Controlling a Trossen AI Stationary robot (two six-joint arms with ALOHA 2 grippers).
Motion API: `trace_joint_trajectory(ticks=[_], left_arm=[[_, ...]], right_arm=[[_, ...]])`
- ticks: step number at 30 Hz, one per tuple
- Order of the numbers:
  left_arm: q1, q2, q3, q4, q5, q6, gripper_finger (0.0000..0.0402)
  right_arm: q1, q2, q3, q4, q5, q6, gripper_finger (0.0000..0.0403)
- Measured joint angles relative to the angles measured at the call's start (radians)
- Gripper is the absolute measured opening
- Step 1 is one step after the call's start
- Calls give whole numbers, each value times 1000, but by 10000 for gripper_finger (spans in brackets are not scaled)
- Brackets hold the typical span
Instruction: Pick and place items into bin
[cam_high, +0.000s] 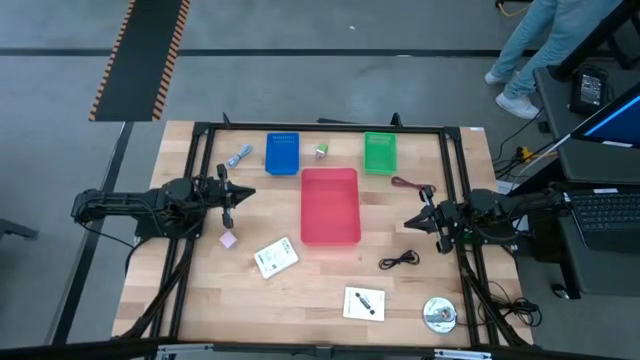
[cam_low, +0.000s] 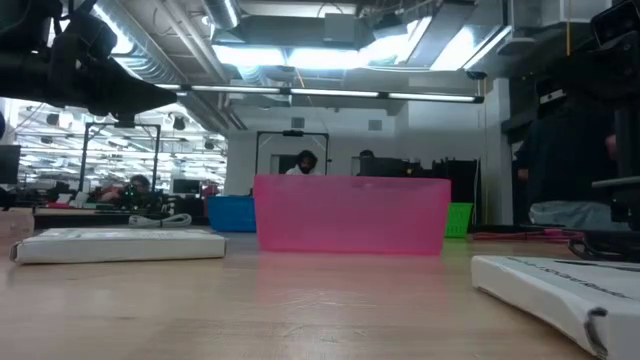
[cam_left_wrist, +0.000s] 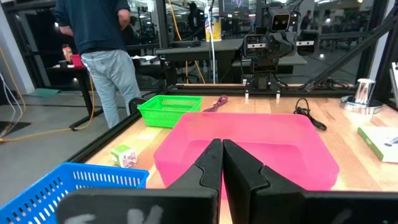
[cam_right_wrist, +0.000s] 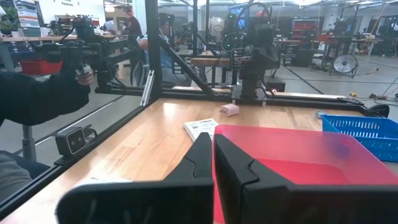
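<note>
Trouble looked likeliest at pickup: both claws, left claw (cam_high: 238, 196) and right claw (cam_high: 412, 222), were closed and empty beside the empty pink bin (cam_high: 330, 208), while 8 items lay scattered on the bench (cam_high: 310, 290); the thin black cable (cam_high: 399, 261) could slip.

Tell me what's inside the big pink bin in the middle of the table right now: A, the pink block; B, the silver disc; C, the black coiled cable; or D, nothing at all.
D: seen from above, the pink bin shows only its bare floor, while the black coiled cable, the silver disc and the pink block all lie on the wood outside it.
</note>
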Motion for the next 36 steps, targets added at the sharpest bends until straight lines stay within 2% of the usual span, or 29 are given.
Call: trace_joint_trajectory(ticks=[5, 22, 28, 33, 36], left_arm=[[0, 0, 0, 0, 51, -18, 6], [0, 0, 0, -14, 53, -36, 4], [0, 0, 4, 31, 39, 23, 4], [0, 13, 43, 52, 35, 31, 1], [0, 45, 66, 49, 6, 31, 2]], right_arm=[[0, 0, 0, 0, 0, 52, 0], [0, 0, 0, 30, 5, 76, 0], [-1, 0, 0, 44, 177, 73, 0], [-1, 12, 50, 56, 204, 74, 0], [-1, 43, 101, 56, 304, 59, 0]])
